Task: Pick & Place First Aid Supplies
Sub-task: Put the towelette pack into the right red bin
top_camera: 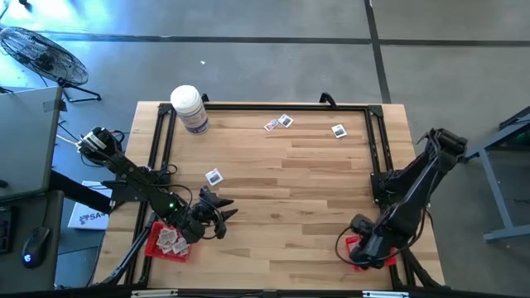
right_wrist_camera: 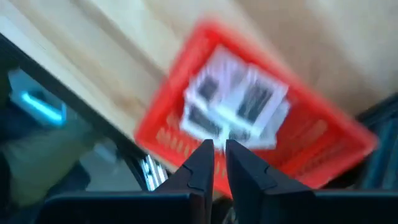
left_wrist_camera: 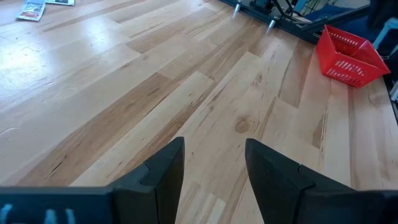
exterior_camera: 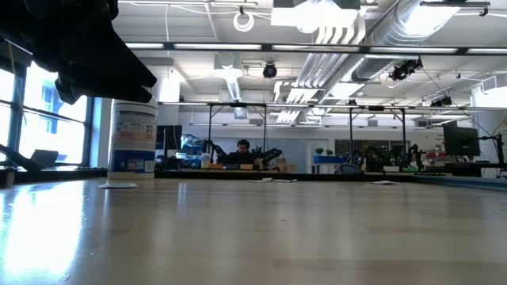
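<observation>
Four packets lie loose on the desk: one mid-left, three along the far edge. More fill two red trays. Left claw gapes empty; right claw, nearly closed, hovers over its tray most likely holding a packet.

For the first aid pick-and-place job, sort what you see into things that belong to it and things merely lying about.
Belongs to the job:
loose packets on the table
left red tray with packets in it
right red tray with packets in it
left gripper, open
right gripper

Lying about:
white bottle
fan
</observation>
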Available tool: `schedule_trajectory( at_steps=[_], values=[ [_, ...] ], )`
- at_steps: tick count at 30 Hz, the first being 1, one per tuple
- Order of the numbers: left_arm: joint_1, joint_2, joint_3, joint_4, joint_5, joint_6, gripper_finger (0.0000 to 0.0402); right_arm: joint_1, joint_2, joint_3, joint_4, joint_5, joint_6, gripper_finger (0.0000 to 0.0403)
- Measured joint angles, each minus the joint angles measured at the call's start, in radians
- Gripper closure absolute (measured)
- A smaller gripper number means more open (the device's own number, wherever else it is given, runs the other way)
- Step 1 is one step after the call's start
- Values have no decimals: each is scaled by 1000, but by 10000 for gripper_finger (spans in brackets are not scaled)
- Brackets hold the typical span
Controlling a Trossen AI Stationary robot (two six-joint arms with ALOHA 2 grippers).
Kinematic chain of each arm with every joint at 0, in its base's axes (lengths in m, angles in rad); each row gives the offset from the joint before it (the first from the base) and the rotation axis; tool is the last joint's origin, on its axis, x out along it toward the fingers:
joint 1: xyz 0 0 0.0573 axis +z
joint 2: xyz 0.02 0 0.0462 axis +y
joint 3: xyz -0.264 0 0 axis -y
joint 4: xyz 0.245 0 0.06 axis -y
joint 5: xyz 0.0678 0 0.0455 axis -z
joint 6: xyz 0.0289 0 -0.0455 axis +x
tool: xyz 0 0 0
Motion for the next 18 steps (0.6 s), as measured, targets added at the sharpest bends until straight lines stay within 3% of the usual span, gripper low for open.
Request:
schedule_trajectory(
  at_steps=[4, 7, 13, 18],
  values=[
    [0, 0, 0, 0, -6, 0, 234, -57, -12, 71, -126, 197, -70, 374],
    [0, 0, 0, 0, -14, 0, 234, -142, -22, 72, -198, 281, -99, 375],
    [0, 0, 0, -1, -12, 0, 234, -396, -25, -6, -285, 409, -151, 373],
    [0, 0, 0, -2, 0, 0, 234, -654, -25, -87, -183, 507, -364, 351]
  ],
)
